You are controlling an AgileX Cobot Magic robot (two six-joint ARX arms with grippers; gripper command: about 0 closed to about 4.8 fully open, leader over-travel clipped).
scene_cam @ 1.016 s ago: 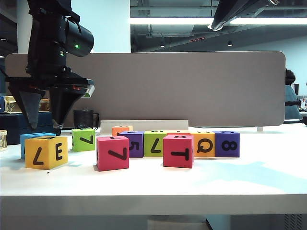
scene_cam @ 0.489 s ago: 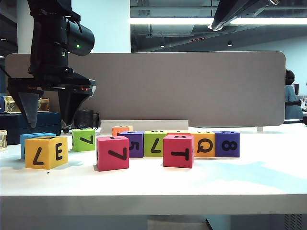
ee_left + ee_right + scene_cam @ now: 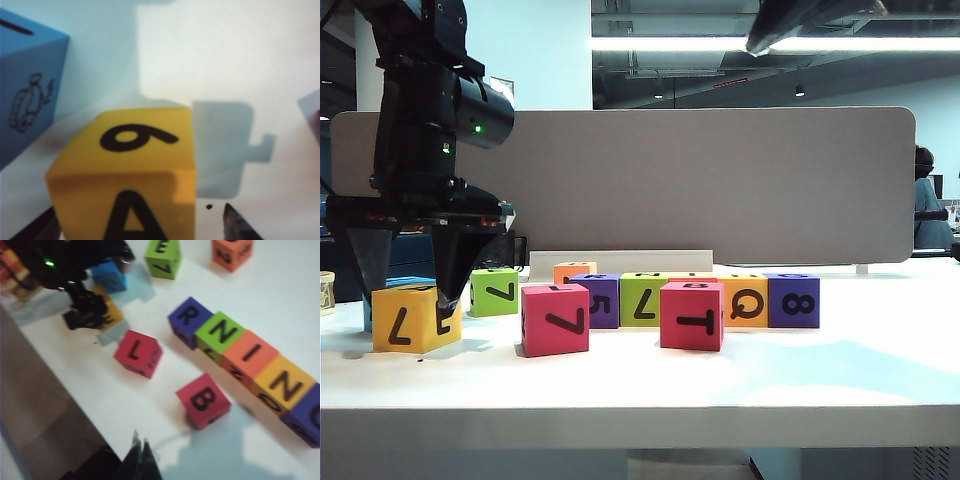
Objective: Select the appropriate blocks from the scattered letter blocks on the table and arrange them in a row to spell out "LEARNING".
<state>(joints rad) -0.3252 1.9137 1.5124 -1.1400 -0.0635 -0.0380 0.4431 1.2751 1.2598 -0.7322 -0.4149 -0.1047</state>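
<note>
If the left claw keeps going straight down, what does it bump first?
Probably the table. The open left gripper points down with its fingers either side of the yellow letter block, so the block would likely slide between them.

Grey partition panel behind, black mug, ceiling lights

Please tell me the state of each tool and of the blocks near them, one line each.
left tool: open, fingers either side of the yellow block.
yellow block: resting on the table, not lifted.
right tool: shut, holding nothing.
row of blocks: five touching, top letters R, N, I, N, then one cut off.
red L block: loose, apart from the row.
</note>
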